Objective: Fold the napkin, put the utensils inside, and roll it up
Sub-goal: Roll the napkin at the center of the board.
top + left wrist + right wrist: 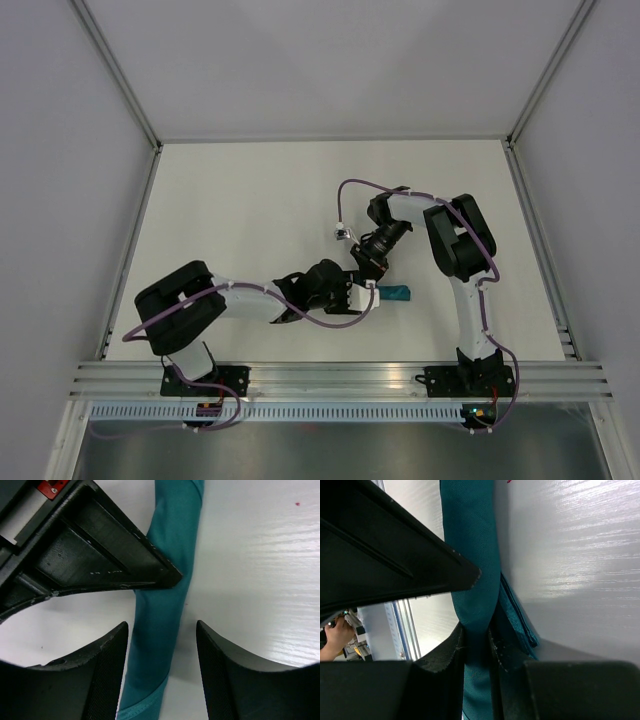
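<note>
The napkin (397, 292) is a tight teal roll lying on the white table between the two arms. In the left wrist view the napkin (167, 575) runs lengthwise between my left gripper's (161, 626) spread fingers; the gripper is open, with a clear gap on the right side. My right gripper (476, 636) is shut on the napkin (472, 540), pinching the roll, and a loose hemmed edge hangs beside it. From above, the left gripper (362, 297) and right gripper (373, 284) meet at the roll's left end. The utensils are out of view.
The right gripper's dark finger (100, 545) crosses the upper left of the left wrist view, close over the roll. A metal rail (340, 378) runs along the table's near edge. White walls enclose the table.
</note>
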`<action>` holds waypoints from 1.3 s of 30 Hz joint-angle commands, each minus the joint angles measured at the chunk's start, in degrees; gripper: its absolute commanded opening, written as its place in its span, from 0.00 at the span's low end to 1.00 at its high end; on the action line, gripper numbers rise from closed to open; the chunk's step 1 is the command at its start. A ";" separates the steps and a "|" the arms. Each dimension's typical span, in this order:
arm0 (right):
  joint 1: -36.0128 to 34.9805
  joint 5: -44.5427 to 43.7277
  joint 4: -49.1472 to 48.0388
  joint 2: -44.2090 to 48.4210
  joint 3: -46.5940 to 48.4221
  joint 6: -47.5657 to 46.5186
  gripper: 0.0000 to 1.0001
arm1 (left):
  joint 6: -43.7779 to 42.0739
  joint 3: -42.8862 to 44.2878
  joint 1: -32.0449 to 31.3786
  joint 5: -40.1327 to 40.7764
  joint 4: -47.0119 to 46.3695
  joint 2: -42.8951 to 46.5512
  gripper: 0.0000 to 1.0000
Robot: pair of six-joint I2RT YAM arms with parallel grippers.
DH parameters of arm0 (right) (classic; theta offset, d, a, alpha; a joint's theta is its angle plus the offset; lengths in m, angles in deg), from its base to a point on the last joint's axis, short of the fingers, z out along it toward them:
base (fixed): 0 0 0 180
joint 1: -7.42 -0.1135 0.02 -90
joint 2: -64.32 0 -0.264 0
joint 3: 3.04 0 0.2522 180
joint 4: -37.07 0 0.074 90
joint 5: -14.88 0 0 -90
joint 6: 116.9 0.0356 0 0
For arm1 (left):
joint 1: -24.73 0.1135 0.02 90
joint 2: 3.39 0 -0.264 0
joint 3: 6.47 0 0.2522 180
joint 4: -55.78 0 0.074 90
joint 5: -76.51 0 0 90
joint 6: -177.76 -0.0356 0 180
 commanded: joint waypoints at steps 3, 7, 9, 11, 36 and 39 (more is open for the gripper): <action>0.43 -8.53 -6.04 -3.39 -0.52 -4.03 0.15 | -3.59 2.52 -0.08 2.61 -3.47 -3.21 0.62; 0.61 -8.53 -5.87 -3.39 -0.44 -4.30 0.15 | -4.03 2.87 -0.26 1.56 -1.46 -4.00 0.60; 0.61 -8.44 -5.87 -3.39 -0.44 -4.21 0.15 | -3.95 3.57 -0.26 0.59 -0.05 -4.27 0.55; 0.61 -8.44 -5.95 -3.31 -0.44 -4.12 0.15 | -3.86 4.10 -0.26 -1.07 2.85 -4.62 0.50; 9.91 -1.16 -10.95 9.60 0.54 3.60 0.61 | 0.36 12.98 1.67 -13.47 24.12 -9.01 0.06; 13.87 0.43 -15.77 14.16 -2.27 6.85 0.61 | 1.41 15.26 2.81 -15.49 27.02 -9.80 0.06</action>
